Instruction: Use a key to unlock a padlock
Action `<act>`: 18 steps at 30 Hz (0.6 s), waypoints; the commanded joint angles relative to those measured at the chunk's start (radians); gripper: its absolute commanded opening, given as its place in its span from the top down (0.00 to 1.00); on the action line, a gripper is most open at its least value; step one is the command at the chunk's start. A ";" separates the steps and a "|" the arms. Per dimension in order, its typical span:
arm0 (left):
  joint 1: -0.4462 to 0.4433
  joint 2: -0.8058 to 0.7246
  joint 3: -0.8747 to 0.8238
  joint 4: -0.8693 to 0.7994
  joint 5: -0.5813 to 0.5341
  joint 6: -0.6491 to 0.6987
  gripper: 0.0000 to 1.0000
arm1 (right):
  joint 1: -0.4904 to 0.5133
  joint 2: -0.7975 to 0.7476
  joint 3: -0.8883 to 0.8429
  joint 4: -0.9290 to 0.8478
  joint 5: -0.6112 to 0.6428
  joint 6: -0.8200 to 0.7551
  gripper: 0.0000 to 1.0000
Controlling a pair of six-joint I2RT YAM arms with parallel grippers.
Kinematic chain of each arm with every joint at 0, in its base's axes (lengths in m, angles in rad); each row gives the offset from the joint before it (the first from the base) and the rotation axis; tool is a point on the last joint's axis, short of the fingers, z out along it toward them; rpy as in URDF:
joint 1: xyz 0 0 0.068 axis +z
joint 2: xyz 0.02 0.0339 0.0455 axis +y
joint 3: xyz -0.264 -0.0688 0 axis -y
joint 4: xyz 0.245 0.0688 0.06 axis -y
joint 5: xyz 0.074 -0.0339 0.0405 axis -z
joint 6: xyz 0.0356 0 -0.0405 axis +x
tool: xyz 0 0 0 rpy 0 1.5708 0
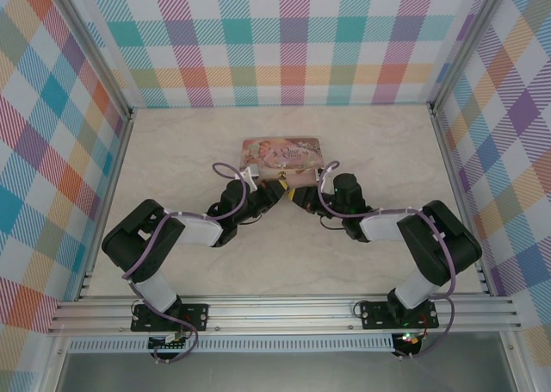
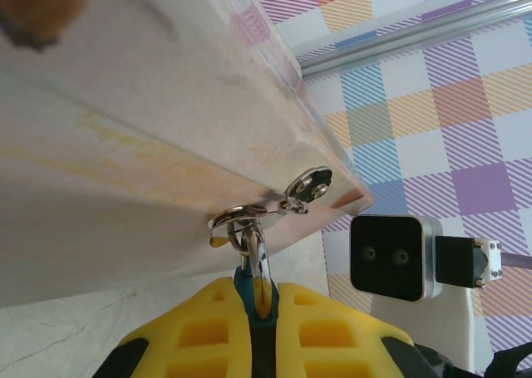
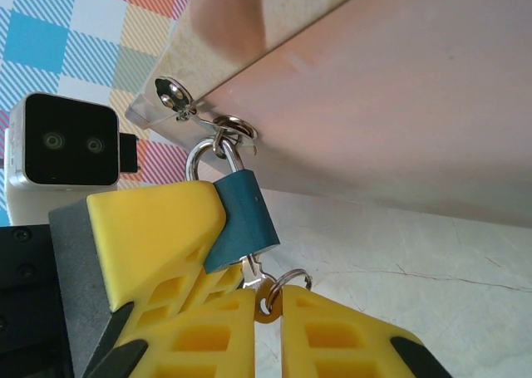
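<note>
Your padlock (image 3: 241, 220) hangs by its shackle (image 3: 202, 155) from the small ring (image 3: 235, 131) at the near edge of the pink tin (image 1: 282, 153), which lies on the counter (image 1: 189, 159). Your left jaws are pressed onto the blue body from both sides, pinching it. Your right jaws are opening around the head of the key (image 3: 263, 299) just below the padlock. The blade looks seated in the keyway at the base, though I cannot tell how deep it sits.

The step in hand appears to be the turn. Twist your right wrist about the key's own axis, not sideways, so the thin blade neither bends nor slips out. Let the left jaws brace the body against that twist without dragging the tin. Mind the loose key ring (image 3: 293, 278) beside the right jaws, since it could snag. Watch the shackle for a pop free of the body.
</note>
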 commanded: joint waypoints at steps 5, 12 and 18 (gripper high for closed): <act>-0.026 -0.049 0.055 -0.096 0.053 -0.023 1.00 | 0.000 -0.056 -0.028 -0.015 0.087 -0.094 0.80; -0.003 -0.098 0.079 -0.229 -0.002 -0.058 1.00 | 0.000 -0.189 -0.144 -0.208 0.199 -0.305 0.57; 0.017 -0.102 0.104 -0.292 0.019 -0.125 1.00 | 0.075 -0.328 -0.176 -0.279 0.357 -0.620 0.52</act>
